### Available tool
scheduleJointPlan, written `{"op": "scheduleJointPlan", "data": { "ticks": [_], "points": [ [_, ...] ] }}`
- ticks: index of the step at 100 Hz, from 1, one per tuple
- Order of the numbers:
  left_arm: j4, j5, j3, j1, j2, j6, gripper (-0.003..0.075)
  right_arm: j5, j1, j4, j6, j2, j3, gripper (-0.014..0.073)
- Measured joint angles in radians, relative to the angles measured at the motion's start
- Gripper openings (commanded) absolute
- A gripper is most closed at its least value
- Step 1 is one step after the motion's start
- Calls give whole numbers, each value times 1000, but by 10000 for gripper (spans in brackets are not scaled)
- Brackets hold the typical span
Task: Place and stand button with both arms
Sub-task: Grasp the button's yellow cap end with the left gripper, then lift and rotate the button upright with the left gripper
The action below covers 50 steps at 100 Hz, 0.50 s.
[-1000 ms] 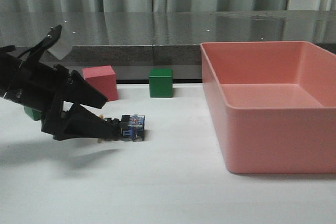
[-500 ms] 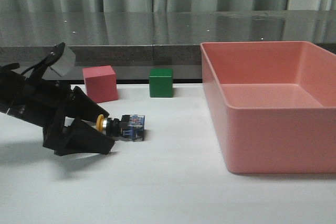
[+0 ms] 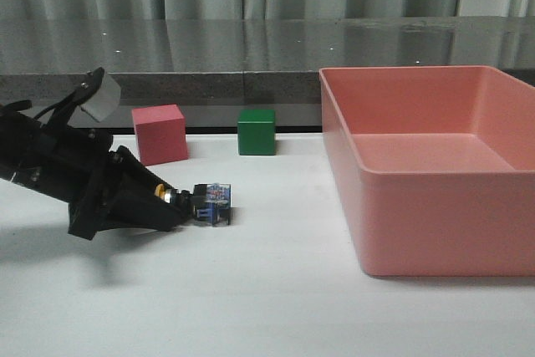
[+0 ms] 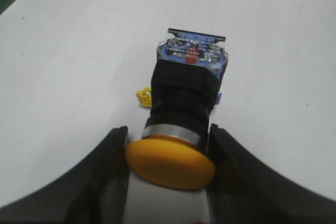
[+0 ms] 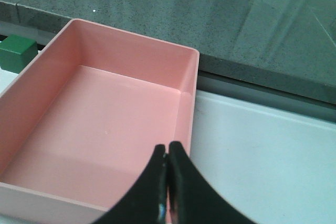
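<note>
on the white table point(image 3: 267, 307) the button point(image 3: 205, 203) lies flat — yellow cap gripped by the left hand point(image 3: 171, 211), base pointing away.

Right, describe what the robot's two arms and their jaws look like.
The left arm is black and angular, with thin black cables and a small silver-grey box near its top. The left gripper has broad, matte black jaws with curved inner faces. The right gripper shows slim, glossy black jaws tapering to rounded tips. No markings are visible.
</note>
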Motion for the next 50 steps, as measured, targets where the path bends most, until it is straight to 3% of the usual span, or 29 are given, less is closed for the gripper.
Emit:
{"op": "scheduleJointPlan", "data": {
  "ticks": [19,50],
  "points": [
    [0,10,0,0,2,0,-19,0,0,0,0,0,0,-61],
    [139,132,-62,37,-59,-54,-19,0,0,0,0,0,0,-61]
  ]
}}
